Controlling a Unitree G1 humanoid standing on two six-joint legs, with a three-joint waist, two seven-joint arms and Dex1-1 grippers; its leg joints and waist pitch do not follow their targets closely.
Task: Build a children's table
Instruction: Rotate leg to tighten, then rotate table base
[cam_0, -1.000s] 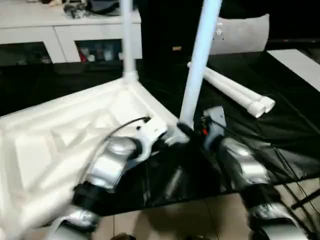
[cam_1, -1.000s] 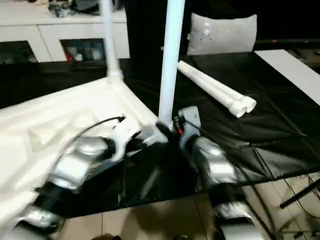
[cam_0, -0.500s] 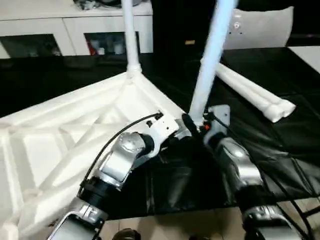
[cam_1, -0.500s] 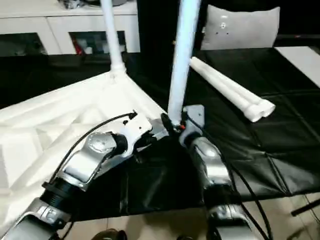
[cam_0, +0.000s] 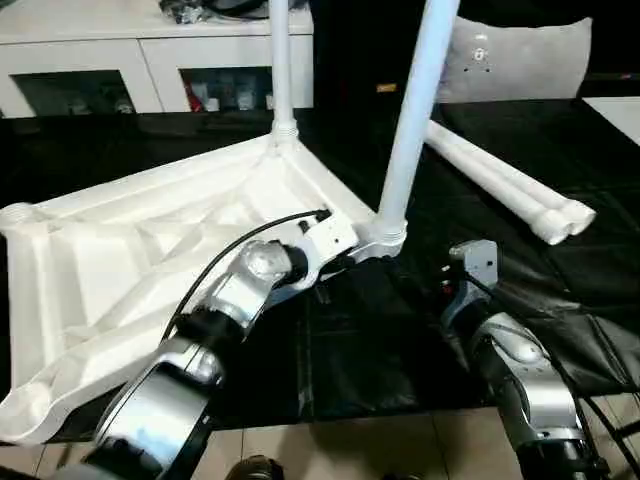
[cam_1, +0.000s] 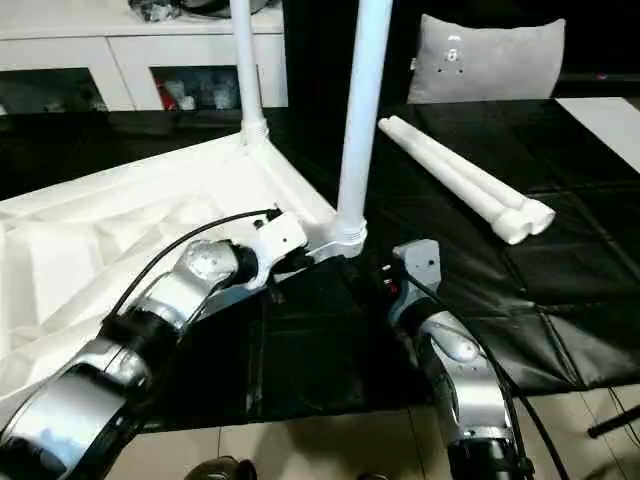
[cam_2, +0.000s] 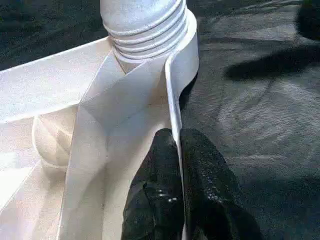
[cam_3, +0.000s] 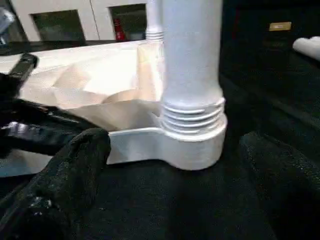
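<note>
While top (cam_0: 120, 260) underside-up, 2 screwed legs (cam_0: 415, 110) pointing straight up

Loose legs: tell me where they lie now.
In the left eye view the two loose legs lie side by side on the black cloth on the robot's right, beyond the right gripper, in front of the cushion.

The white plastic rectangular table top (cam_0: 130, 260) lies ribbed side up on the black sheet-covered surface (cam_0: 380, 340), at nine o'clock. Two white tapered tube legs stand in its sockets: one (cam_0: 281, 70) at twelve o'clock, one (cam_0: 412, 120) at center. Two loose white tube legs (cam_0: 510, 185) lie at two o'clock, before the grey-white cushion (cam_0: 515, 60).
</note>
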